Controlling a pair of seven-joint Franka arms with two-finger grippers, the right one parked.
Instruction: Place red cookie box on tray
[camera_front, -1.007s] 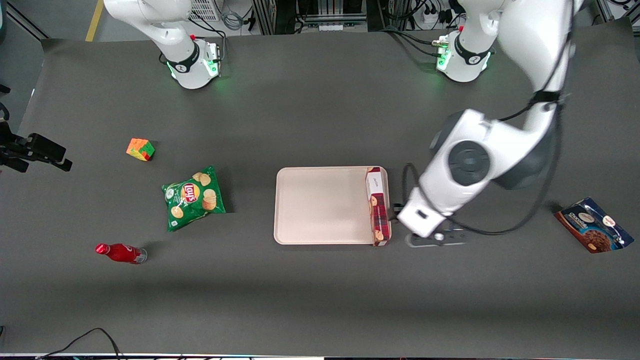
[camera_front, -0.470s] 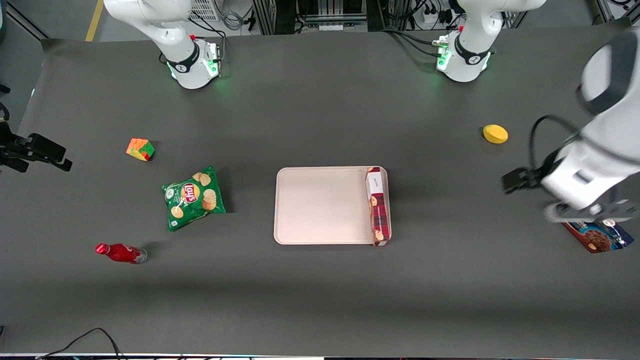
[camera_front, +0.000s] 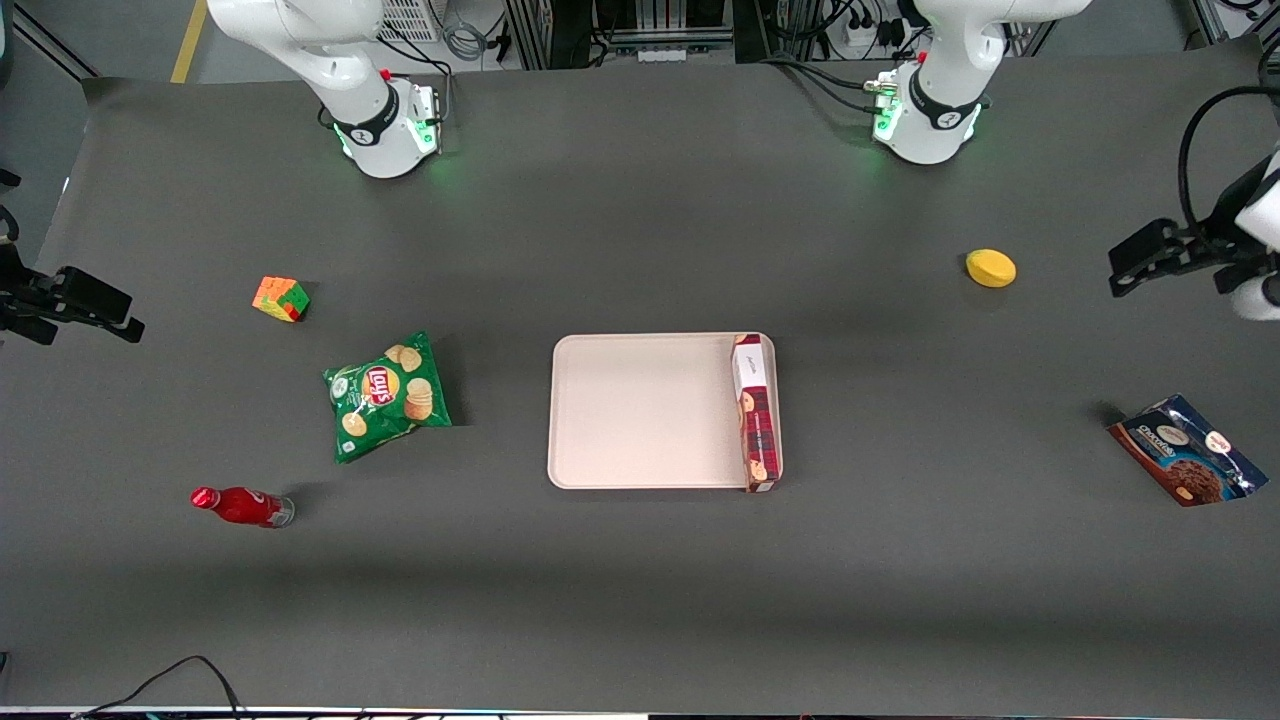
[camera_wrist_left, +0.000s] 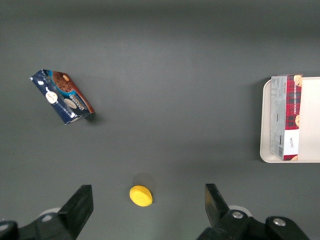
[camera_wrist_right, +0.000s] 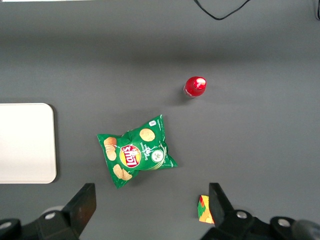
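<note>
The red cookie box lies on the pale tray, along the tray's edge toward the working arm's end. Both also show in the left wrist view, the box on the tray. My left gripper is open and empty, high above the table far toward the working arm's end, well away from the tray. In the left wrist view the gripper hangs wide open above a yellow lemon-like object.
The yellow object and a blue chocolate cookie box lie toward the working arm's end. A green chips bag, a colour cube and a red bottle lie toward the parked arm's end.
My left arm has pulled away from beside the tray toward the working arm's end of the table and farther from the front camera. The red cookie box stays on the tray.
</note>
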